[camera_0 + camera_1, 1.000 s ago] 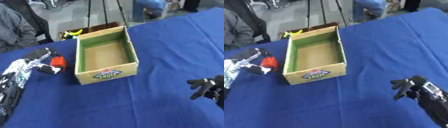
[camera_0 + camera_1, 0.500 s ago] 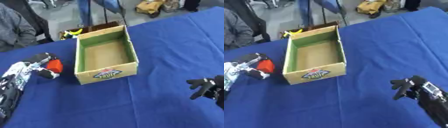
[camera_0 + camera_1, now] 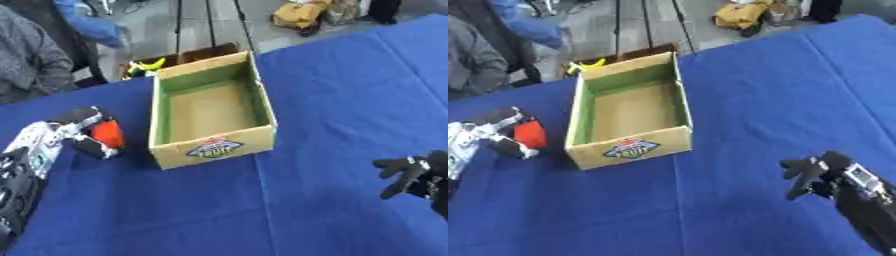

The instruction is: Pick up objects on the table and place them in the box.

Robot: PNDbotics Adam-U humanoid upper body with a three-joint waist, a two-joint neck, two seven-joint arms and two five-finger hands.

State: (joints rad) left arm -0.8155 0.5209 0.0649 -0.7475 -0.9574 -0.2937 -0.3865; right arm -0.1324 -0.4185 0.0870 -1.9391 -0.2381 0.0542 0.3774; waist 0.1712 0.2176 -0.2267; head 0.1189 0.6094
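One object is sitting in the left hand: a red-orange block-like thing w/ dark ends, fingers curling round it, just left of the cardboard box and near its front-left corner, low over the blue worktop. Can't tell if it's touching the cloth. Box is lying open-topped and looking empty, long axis running away from the robot, label side facing it. Object's long axis is looking roughly upright, leaning a bit, top tilting toward the box; exact shape is unclear.

Step in hand, by my read: closing the grip on it. To box it well after that: lifting it above the near-left wall first, then moving right over the middle of the opening, letting go low so it isn't bouncing out. Right hand is hanging idle at lower right, fingers spread, grasping nothing, well apart from the box.
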